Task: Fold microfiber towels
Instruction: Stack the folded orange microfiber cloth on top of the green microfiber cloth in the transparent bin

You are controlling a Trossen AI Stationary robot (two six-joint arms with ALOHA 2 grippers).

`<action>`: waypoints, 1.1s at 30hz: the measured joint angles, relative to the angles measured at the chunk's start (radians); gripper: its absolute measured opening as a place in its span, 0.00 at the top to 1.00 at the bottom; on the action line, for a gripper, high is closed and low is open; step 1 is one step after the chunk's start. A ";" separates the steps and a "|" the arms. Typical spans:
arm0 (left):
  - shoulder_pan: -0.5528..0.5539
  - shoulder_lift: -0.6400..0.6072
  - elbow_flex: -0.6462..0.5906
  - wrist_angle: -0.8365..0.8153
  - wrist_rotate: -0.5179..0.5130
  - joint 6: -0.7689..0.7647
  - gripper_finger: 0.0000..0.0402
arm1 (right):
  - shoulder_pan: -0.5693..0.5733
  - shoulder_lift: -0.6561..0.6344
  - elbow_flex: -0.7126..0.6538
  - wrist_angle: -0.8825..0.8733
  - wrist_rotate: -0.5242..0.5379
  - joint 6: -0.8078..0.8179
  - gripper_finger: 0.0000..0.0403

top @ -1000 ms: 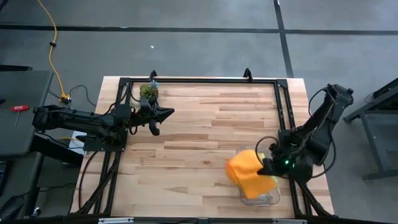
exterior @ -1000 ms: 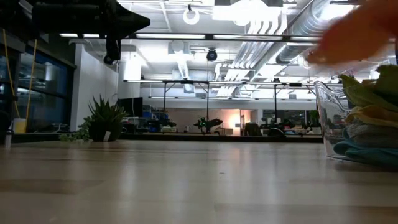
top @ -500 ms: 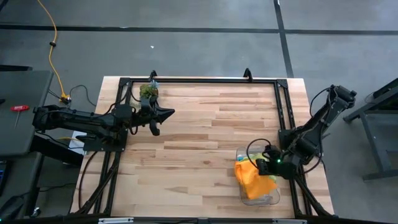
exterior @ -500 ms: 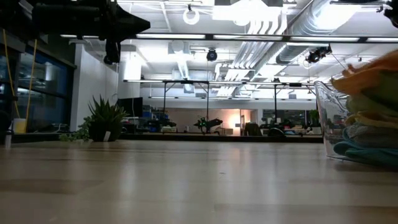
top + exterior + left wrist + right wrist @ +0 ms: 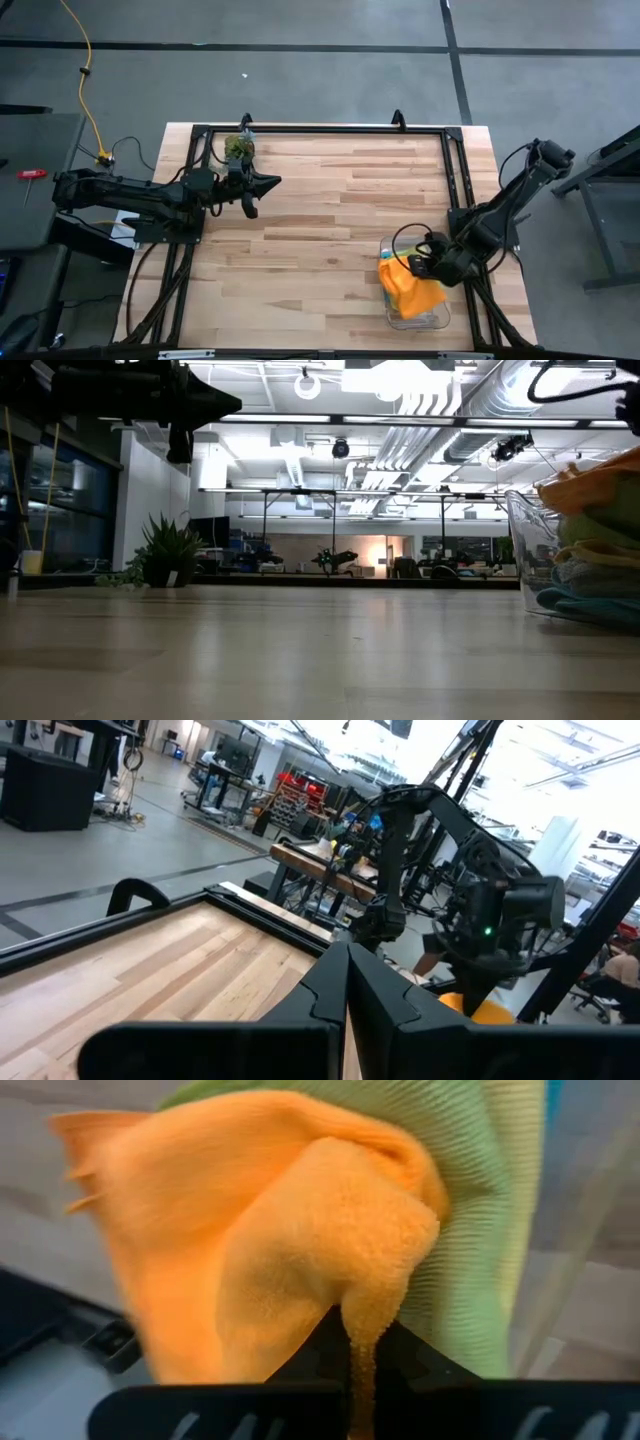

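Note:
A clear plastic bin (image 5: 432, 318) at the near right holds a stack of microfiber towels. In the low view an orange towel (image 5: 598, 478) lies on top, over a lime green one (image 5: 600, 525), a yellow one (image 5: 590, 550) and a teal one (image 5: 590, 603). My right gripper (image 5: 421, 268) hangs over the bin, shut on the orange towel (image 5: 405, 285). My left gripper (image 5: 264, 183) stands shut and empty above the table's far left part, pointing level toward the right. My right gripper pinches a bunched fold of the orange towel (image 5: 366, 1342) between its two fingers, slanting down from above on the table's right side. The cloth bulges out slack beyond the fingertips and lies on the lime green towel (image 5: 487, 1210) in the bin.
A small green plant-like clump (image 5: 238, 147) sits at the far left corner, just beyond my left gripper. A black frame (image 5: 320, 130) runs along the table's far edge and both sides. Bare wood (image 5: 320, 240) spreads between the two arms.
My right gripper has gone down toward the bin and tipped more steeply downward, keeping its hold. The orange towel, which hung lifted and spread over the bin's left rim, has sunk onto the stack and bunched up.

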 joint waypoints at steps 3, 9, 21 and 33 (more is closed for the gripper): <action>0.000 0.000 0.000 0.000 0.001 -0.001 1.00 | 0.000 0.024 -0.004 -0.013 -0.007 0.006 1.00; 0.000 0.000 0.000 0.000 0.001 -0.001 1.00 | 0.000 0.029 -0.004 -0.007 -0.024 0.008 0.93; 0.000 0.000 0.000 -0.002 0.002 0.002 1.00 | 0.000 -0.084 0.176 -0.494 -0.056 -0.120 0.48; 0.000 0.000 0.000 -0.031 0.005 0.001 1.00 | -0.043 0.001 0.368 -0.421 0.046 -0.554 0.72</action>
